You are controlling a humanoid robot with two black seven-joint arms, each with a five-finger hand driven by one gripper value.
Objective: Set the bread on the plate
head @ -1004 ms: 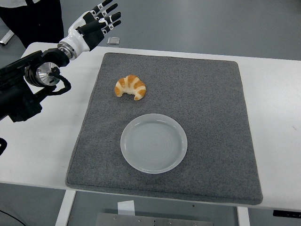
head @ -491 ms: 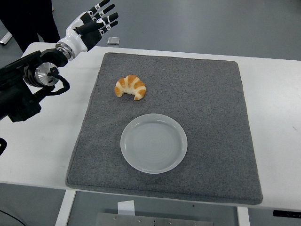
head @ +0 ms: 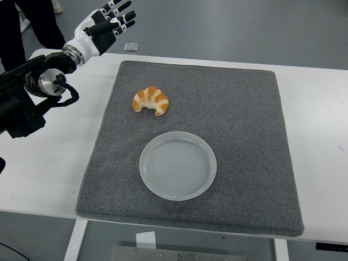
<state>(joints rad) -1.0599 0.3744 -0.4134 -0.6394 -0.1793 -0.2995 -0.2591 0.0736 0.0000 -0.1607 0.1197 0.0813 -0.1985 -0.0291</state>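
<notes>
A golden croissant (head: 151, 101) lies on the grey mat (head: 239, 125), toward its far left. Just in front of it sits a pale round plate (head: 178, 165) with nothing on it. My left hand (head: 109, 23) hovers high above the table's far left corner, fingers spread and holding nothing. It is well to the left of and beyond the croissant. The right arm is out of view.
The white table (head: 49, 163) shows to the left and right of the mat and beyond it. A small grey object (head: 130, 47) lies on the floor beyond the table's far edge. A person's dark legs (head: 22, 27) stand at the top left.
My left hand and arm have drifted slightly up and to the left, away from the mat. The croissant and plate have not moved.
</notes>
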